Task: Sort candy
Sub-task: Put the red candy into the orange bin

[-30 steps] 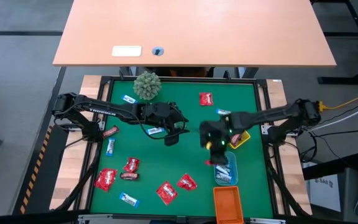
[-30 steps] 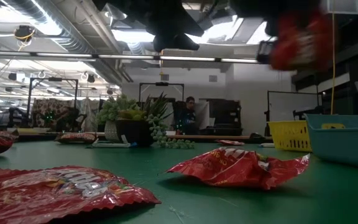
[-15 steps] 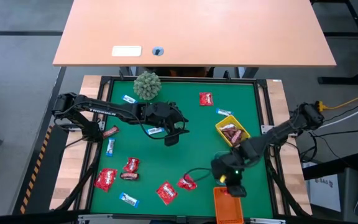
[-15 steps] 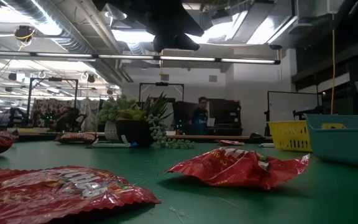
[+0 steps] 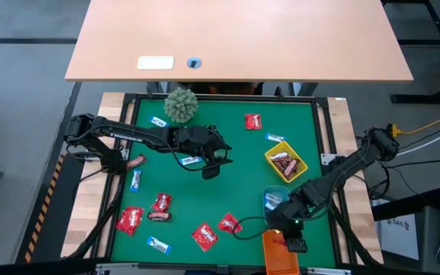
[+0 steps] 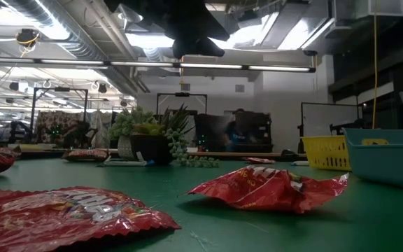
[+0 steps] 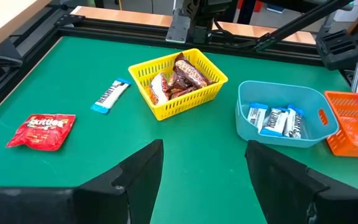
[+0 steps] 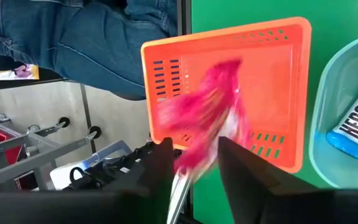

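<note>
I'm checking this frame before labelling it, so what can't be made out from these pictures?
- Red packet over the orange tray: motion-blurred in the right wrist view, so its print and the right gripper's hold on it are unclear.
- Right gripper in the high view: too small and dark to read the fingers.
- Person behind the table: blurred in the low view.
- Left gripper: out of the low view.

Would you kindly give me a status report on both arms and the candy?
Right end effector above orange tray, red packet blurred between its fingers. Left end effector open, hovering mid-table. Nothing in the way.
</note>
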Robot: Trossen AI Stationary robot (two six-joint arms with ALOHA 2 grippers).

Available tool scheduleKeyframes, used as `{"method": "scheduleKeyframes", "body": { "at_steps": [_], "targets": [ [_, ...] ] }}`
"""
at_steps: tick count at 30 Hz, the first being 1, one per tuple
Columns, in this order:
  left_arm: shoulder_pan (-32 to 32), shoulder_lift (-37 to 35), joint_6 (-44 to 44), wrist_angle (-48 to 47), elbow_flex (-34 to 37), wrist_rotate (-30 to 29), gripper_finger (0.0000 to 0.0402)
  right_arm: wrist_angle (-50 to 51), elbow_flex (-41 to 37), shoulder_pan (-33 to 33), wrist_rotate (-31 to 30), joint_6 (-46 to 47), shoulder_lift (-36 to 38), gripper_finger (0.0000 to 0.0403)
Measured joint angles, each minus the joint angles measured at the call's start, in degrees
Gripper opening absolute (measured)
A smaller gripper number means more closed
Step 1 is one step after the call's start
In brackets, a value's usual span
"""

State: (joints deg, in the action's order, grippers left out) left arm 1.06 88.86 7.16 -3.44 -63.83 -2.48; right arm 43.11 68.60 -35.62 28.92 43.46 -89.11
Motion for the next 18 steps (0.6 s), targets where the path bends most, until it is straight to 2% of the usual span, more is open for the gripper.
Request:
{"method": "scheduleKeyframes", "body": {
  "at_steps": [7, 14, 18],
  "targets": [
    [0.0, 0.0, 0.0, 0.0, 0.0, 0.0, 0.0224, 0.02, 0.02, 0.0, -0.93, -0.18, -0.01, 0.0177],
    [0.0, 0.0, 0.0, 0.0, 0.0, 0.0, 0.0224, 0.49, 0.02, 2.11, -0.86, -0.22, 0.01, 0.0179],
    [-0.02, 0.0, 0.0, 0.01, 0.0, 0.0, 0.0224, 0.49, 0.02, 5.14, 2.39, -0.3, 0.03, 0.0178]
  ]
}}
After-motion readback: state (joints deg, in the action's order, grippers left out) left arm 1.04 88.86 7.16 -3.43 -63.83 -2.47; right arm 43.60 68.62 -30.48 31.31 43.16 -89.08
